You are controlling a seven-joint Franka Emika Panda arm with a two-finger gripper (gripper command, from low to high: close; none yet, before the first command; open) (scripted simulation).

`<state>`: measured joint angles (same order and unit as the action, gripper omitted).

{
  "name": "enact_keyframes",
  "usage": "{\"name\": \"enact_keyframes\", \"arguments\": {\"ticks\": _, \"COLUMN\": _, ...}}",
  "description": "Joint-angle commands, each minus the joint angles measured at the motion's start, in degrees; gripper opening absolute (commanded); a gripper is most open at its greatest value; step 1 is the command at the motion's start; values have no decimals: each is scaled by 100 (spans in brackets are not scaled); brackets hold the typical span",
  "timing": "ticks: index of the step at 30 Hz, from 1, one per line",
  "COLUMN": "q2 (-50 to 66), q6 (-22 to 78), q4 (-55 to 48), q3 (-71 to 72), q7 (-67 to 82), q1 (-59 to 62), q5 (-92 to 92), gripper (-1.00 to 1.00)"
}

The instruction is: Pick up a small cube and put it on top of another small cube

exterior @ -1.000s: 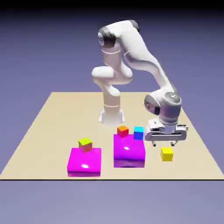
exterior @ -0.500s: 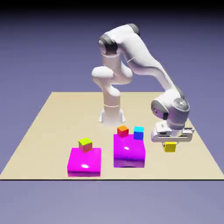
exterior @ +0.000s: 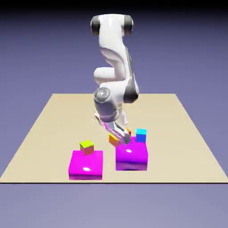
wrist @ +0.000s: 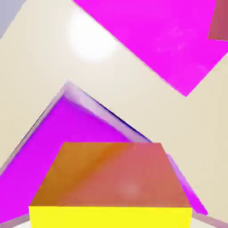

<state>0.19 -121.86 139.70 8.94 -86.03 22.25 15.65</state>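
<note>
Two big magenta blocks (exterior: 132, 156) sit on the bench (exterior: 44, 129), and the gripper (exterior: 119, 137) hangs tilted between them, its jaws shut tight on the small yellow cube (exterior: 114, 140), carried clear of the bench, probably toward another small cube.

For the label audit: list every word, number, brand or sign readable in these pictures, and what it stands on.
None in either view. The yellow cube in the gripper, the magenta blocks, the cyan cube, the green-topped cube, the arm and the table all show plain, unmarked surfaces.
</note>
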Motion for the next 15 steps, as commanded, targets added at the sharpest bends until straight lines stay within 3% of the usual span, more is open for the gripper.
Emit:
{"name": "enact_keyframes", "arguments": {"ticks": 1, "q2": -159, "q6": 6, "q4": 112, "q3": -157, "q7": 1, "q1": 43, "q5": 110, "gripper": -100}}
{"name": "enact_keyframes", "arguments": {"ticks": 7, "q2": -537, "q6": -442, "q4": 196, "q3": -263, "q7": -475, "q1": 943, "q5": 212, "gripper": -100}}
{"name": "enact_keyframes", "arguments": {"ticks": 12, "q2": 220, "q6": -1550, "q4": 540, "q3": -131, "q7": -274, "q1": 831, "q5": 487, "gripper": -100}}
{"name": "enact_keyframes", "arguments": {"ticks": 13, "q2": 220, "q6": -1550, "q4": 540, "q3": -131, "q7": -274, "q1": 831, "q5": 487, "gripper": 100}}
{"name": "enact_keyframes", "arguments": {"ticks": 15, "q2": 50, "q6": -1301, "q4": 463, "q3": -161, "q7": -320, "q1": 856, "q5": 425, "gripper": 100}}
